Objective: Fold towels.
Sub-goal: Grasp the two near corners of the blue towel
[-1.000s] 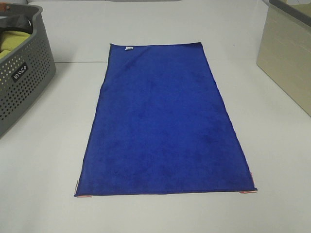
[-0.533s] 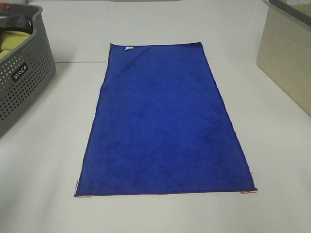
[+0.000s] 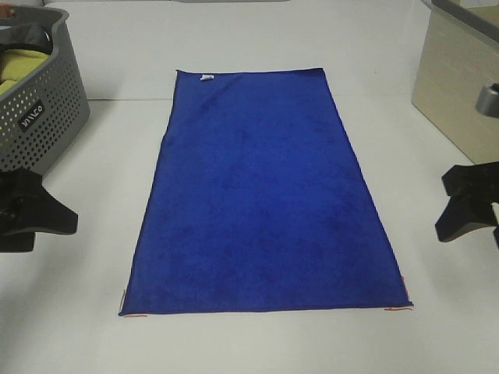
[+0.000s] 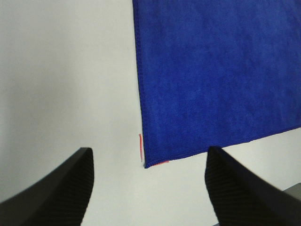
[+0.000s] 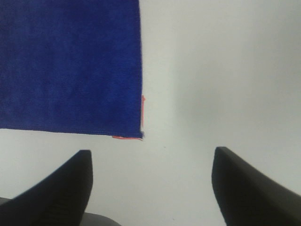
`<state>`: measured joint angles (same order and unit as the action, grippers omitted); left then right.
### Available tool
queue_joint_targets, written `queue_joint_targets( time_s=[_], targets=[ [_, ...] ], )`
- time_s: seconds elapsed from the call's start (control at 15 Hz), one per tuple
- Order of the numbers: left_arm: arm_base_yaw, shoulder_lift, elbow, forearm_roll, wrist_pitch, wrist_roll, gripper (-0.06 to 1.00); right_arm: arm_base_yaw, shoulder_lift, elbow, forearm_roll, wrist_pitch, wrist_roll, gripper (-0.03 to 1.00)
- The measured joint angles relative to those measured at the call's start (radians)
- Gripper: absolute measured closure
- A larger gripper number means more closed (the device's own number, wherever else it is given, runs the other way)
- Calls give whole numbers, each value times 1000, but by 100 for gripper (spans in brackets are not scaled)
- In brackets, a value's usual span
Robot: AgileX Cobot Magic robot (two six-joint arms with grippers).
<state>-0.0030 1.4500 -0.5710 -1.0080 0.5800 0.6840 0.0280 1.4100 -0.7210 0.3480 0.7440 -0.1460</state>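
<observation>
One towel (image 3: 265,195) is lying flat between the two grippers, with a near corner just ahead of each. Only the high view is showing its tag (image 3: 207,77), one basket (image 3: 39,117) and one box (image 3: 456,86). The left gripper (image 4: 148,157) and right gripper (image 5: 151,153) are hovering, pointing down, jaws spread wide and gripping nothing.

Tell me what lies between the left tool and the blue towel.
Only bare white table lies between the left tool and the towel in the exterior high view; the left wrist view adds a short red mark beside the corner.
</observation>
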Motion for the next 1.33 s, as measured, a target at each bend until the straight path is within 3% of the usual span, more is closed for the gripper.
queue_joint_targets(
  time_s=[0.27,0.47,0.8,1.0,1.2,1.33],
  targets=[
    [-11,213,-14,-208,14,212,30,-3,224,-4,179,-70,-165,29],
    [-89,326,-39,-313,0,304,30,-7,355,-5,342,-99,-318,29],
    [-165,438,-112,-327,-21,307,30,-7,452,-15,557,-100,-490,30],
    [-175,482,-152,-377,-6,306,30,-7,493,-19,677,-80,-569,30],
    [-220,517,-194,-390,-3,306,39,-7,516,-27,704,-74,-595,43],
    [-247,529,-202,-389,-17,302,55,-7,522,-27,692,-95,-598,63]
  ],
)
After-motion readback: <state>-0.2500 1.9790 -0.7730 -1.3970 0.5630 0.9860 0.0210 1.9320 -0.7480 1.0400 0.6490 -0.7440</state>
